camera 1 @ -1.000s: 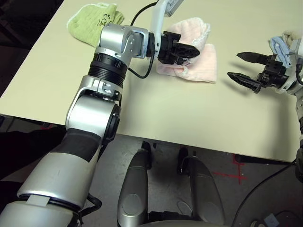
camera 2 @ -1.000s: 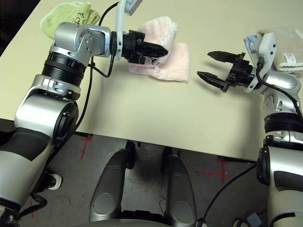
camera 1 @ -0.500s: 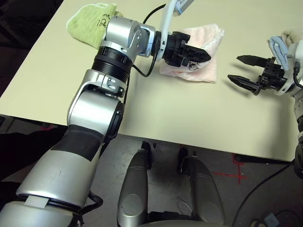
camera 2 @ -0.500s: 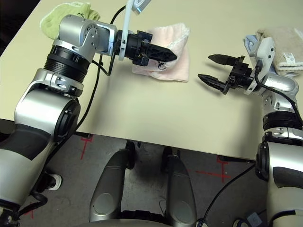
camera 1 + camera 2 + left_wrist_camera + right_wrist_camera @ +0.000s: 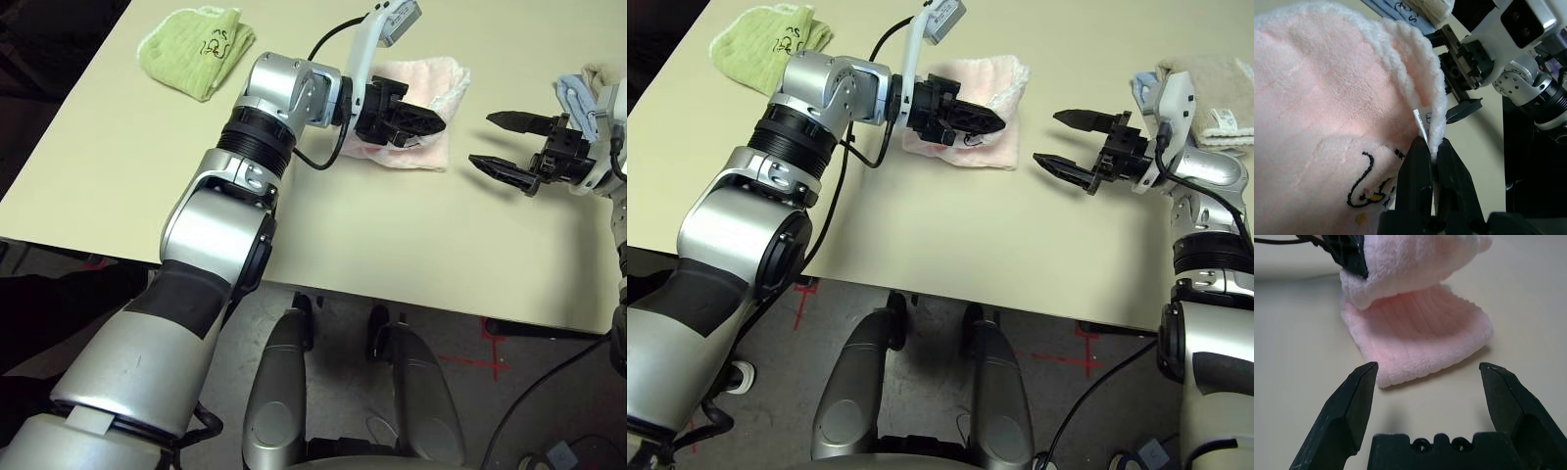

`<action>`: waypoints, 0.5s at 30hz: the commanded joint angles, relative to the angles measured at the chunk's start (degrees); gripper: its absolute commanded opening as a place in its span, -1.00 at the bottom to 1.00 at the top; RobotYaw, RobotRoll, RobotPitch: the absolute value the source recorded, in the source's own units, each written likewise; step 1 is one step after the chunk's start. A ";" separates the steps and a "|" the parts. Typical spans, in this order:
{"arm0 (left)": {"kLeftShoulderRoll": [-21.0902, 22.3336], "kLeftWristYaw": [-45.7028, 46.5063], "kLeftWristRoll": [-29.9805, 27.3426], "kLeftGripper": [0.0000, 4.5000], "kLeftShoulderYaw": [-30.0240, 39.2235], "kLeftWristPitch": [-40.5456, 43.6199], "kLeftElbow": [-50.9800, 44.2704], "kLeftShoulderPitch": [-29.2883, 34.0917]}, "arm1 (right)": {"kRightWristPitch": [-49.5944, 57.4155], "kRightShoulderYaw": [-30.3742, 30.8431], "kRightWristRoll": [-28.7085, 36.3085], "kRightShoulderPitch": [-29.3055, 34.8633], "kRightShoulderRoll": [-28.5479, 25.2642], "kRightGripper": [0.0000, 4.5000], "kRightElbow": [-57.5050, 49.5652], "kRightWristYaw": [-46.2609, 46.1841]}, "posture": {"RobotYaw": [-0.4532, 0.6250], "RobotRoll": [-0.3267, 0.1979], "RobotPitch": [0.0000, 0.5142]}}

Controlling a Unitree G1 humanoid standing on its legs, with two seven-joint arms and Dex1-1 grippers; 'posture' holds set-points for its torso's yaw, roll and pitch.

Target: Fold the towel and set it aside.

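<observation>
The pale pink towel (image 5: 438,96) lies at the far middle of the table, doubled over on itself. My left gripper (image 5: 437,121) is shut on its white-trimmed edge (image 5: 1431,128), holding the upper layer lifted above the lower one (image 5: 1415,335). A dark embroidered mark (image 5: 1367,182) shows on the lifted layer beside the fingers. My right gripper (image 5: 1064,138) hovers open to the right of the towel, apart from it, its two fingers (image 5: 1354,401) wide and pointing at the fold.
A light green towel (image 5: 197,43) lies at the far left of the table. Folded blue and beige cloths (image 5: 1206,96) sit at the far right, behind my right wrist. The table's front edge (image 5: 392,299) runs close to my body.
My left gripper has carried the towel's edge to the right, laying the upper layer further over the lower one. The right gripper has stayed in place, open.
</observation>
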 commanded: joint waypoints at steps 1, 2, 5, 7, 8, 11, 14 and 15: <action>-1.36 0.48 0.68 -0.99 0.49 -0.83 1.07 -0.93 | 0.82 -0.22 0.06 1.27 -0.28 1.00 -1.18 -0.51 | 0.03 0.25 0.45; -1.44 0.66 0.77 -0.99 0.61 -0.90 1.23 -0.92 | 0.91 -0.17 0.03 1.27 -0.24 1.00 -1.29 -0.61 | 0.03 0.25 0.45; -1.50 1.05 0.89 -0.66 1.09 -1.22 1.34 -0.86 | 1.20 -0.01 -0.08 1.17 -0.10 1.00 -1.46 -0.88 | 0.03 0.25 0.45; -1.23 0.88 -0.16 -0.35 2.44 -0.39 1.17 -1.52 | 1.20 0.25 -0.38 0.69 0.06 1.00 -1.01 -1.07 | 0.04 0.25 0.46; -0.99 0.47 -0.87 -0.18 3.33 0.39 0.98 -2.03 | 1.13 0.42 -0.58 0.32 0.17 1.00 -0.67 -1.19 | 0.04 0.25 0.46; -0.23 -0.64 -2.11 0.31 5.13 2.64 0.31 -3.50 | 1.06 1.00 -1.06 -1.08 0.52 1.00 0.45 -1.56 | 0.06 0.25 0.46; 0.55 -1.23 -3.12 0.83 6.41 4.54 -0.17 -4.72 | 0.88 1.47 -1.58 -2.57 1.02 1.00 1.50 -1.78 | 0.08 0.25 0.46; 0.79 -1.30 -3.59 1.00 7.00 5.30 -0.29 -5.14 | 0.80 1.56 -1.75 -3.00 1.20 1.00 1.79 -1.80 | 0.09 0.25 0.46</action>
